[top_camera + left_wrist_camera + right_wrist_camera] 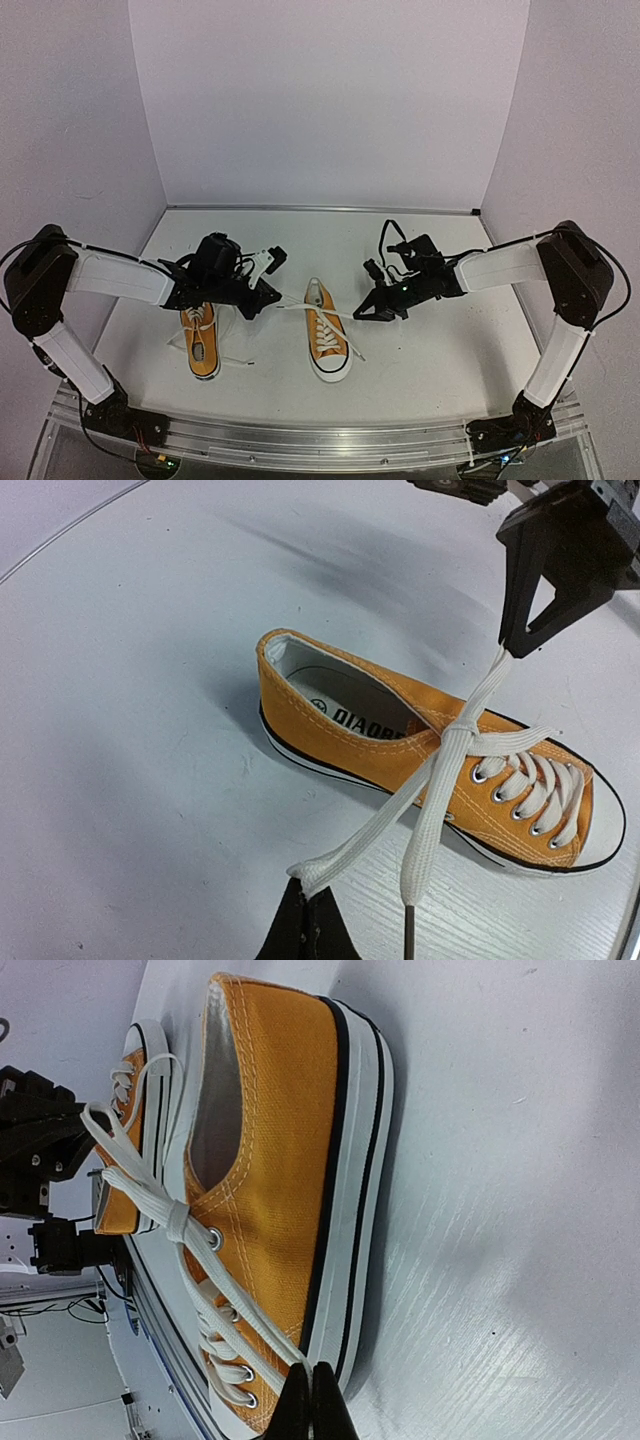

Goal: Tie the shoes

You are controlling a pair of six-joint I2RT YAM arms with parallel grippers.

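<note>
Two orange-yellow sneakers stand on the white table: the left shoe (201, 341) and the right shoe (326, 340). The right shoe's white lace (312, 309) is crossed in a first knot (456, 730) over its tongue. My left gripper (270, 296) is shut on one strand, pinched at its fingertips (306, 882), left of the shoe (420, 755). My right gripper (362, 313) is shut on the other strand (316, 1378), beside the shoe's sole (345, 1210). It also shows in the left wrist view (515, 645). The lace runs taut between both grippers.
A loose lace end with a dark tip (408, 928) hangs beside my left gripper. The left shoe's laces (228, 359) lie loose on the table. Walls enclose the table at the back and sides. The metal rail (320, 440) runs along the near edge.
</note>
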